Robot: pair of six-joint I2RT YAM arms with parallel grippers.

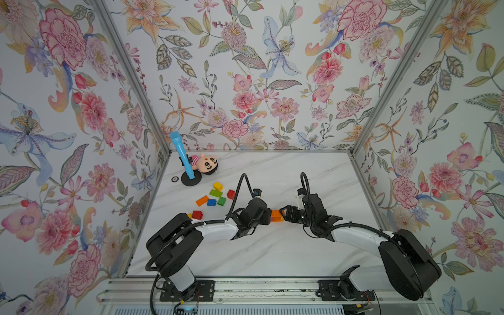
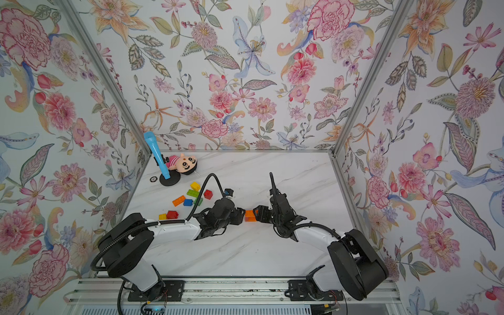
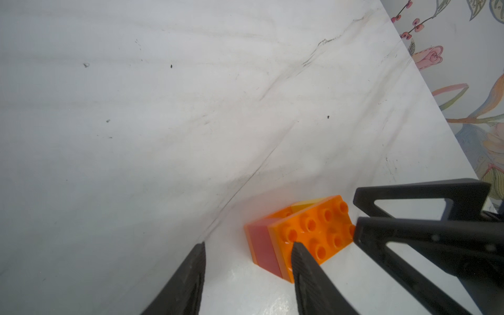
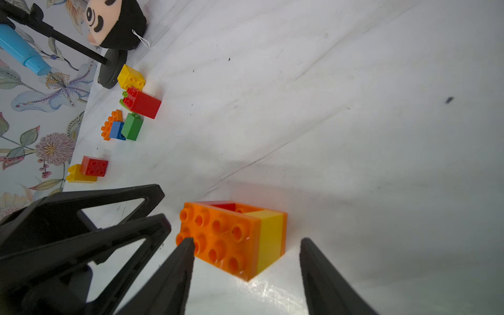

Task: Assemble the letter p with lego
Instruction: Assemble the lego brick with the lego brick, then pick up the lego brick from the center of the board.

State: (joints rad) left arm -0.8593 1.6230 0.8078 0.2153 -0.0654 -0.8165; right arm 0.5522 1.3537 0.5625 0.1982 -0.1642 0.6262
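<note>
Left pincer [image 3: 248, 243] and right pincer [image 4: 247, 240] both stand spread, pinching nothing. Between them on the table [image 1: 272, 169] lies the joined orange, red and yellow lego block [image 4: 218, 231]. Several loose lego bricks [image 1: 215, 193] lie well apart from it.

The left arm [image 1: 218, 230] and right arm [image 1: 354, 236] are bent inward; the left hand [image 3: 248, 245] and right hand [image 4: 246, 241] are held open, facing closely.

Loose bricks [image 1: 215, 195], doll [image 1: 206, 163] crowd far left; right tabletop [image 1: 313, 177] open.
</note>
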